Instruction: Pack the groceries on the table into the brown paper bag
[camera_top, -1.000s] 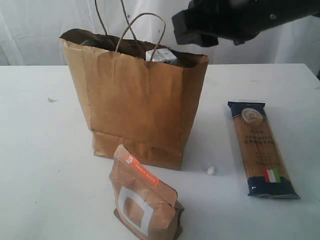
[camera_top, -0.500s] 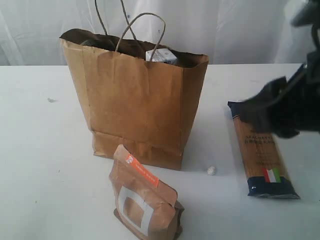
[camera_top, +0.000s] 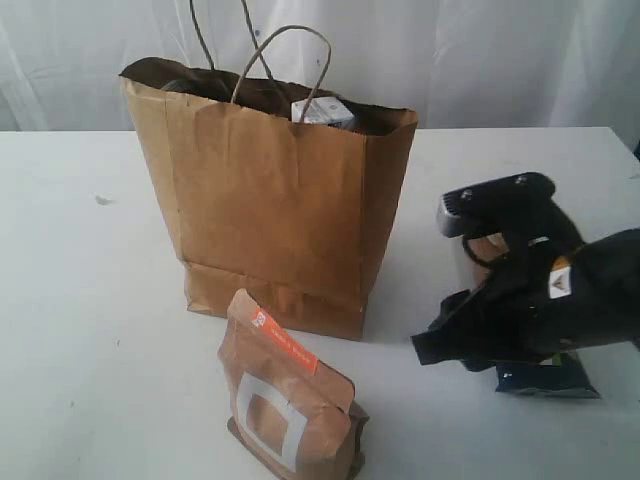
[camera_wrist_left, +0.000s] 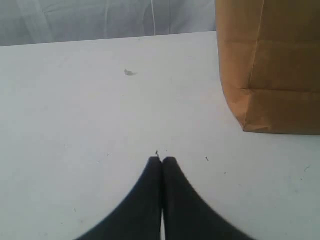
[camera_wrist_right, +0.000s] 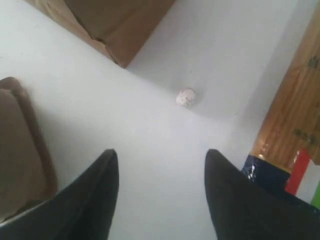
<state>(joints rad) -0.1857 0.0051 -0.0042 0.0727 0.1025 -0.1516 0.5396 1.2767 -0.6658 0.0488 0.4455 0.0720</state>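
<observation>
A white pleated curtain (camera_top: 500, 60) is hung across the background. A small grey scrap (camera_top: 103, 200) is seen lying flat toward the left. A small, pale, crumpled ball (camera_wrist_right: 186, 97) is shown only in the right wrist view.

The right arm (camera_top: 530, 290) sits low, wrist pitched downward and forward. On it the right gripper (camera_wrist_right: 160, 157): jaws parted, nothing between them. The left gripper (camera_wrist_left: 161, 161): fingers pressed tight together, empty.
</observation>
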